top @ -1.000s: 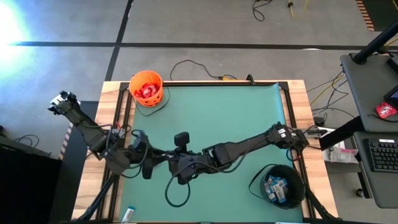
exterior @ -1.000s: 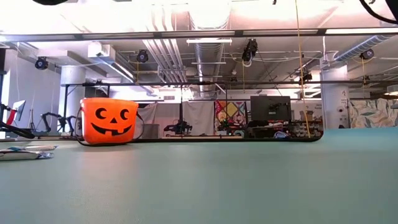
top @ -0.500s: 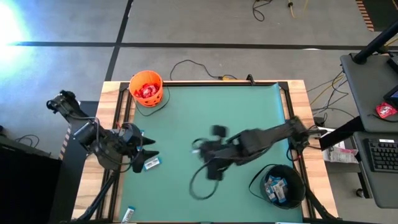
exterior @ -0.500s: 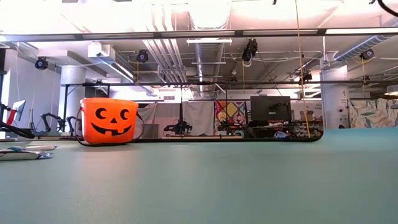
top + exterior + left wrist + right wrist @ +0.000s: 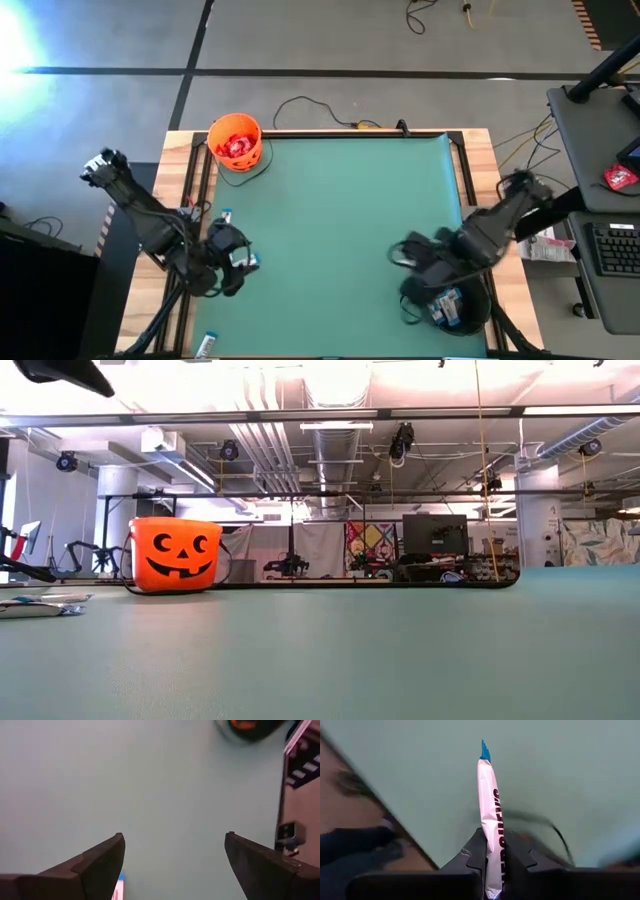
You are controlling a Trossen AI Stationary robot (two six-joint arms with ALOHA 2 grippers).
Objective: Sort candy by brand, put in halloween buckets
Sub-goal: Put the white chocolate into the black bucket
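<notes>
My right gripper [image 5: 424, 264] hovers by the black bucket [image 5: 478, 290] at the near right, shut on a slim blue-and-white candy bar [image 5: 489, 805]. That bucket holds several such bars [image 5: 449, 304]. The orange jack-o'-lantern bucket [image 5: 237, 143], also in the low view [image 5: 175, 554], stands at the far left with red packets [image 5: 236, 146] inside. My left gripper [image 5: 236, 268] is open near the left edge, with nothing between its fingers [image 5: 172, 840]. A blue-and-white bar [image 5: 245, 262] lies flat on the mat just beside them [image 5: 119, 887]. My right gripper pinches one end of the bar [image 5: 493, 851] between its two fingers. The bar lies along the fingers and sticks out lengthwise past the fingertips [image 5: 475, 845], blue tip [image 5: 484, 751] foremost. The fingers point steeply down, and the bar is lifted clear of the mat.
One more small candy [image 5: 226, 215] lies by the left edge and another [image 5: 205, 343] at the near left corner. A flat wrapped piece [image 5: 42, 603] shows at the low view's left. A black frame and wooden border [image 5: 480, 170] run round the green mat.
The two grippers were close together left of the table's middle. My right gripper has swung toward the right edge, turning its wrist, and now hangs by the black bucket with the bar. My left gripper has opened, and a blue-and-white bar now shows beside it.
</notes>
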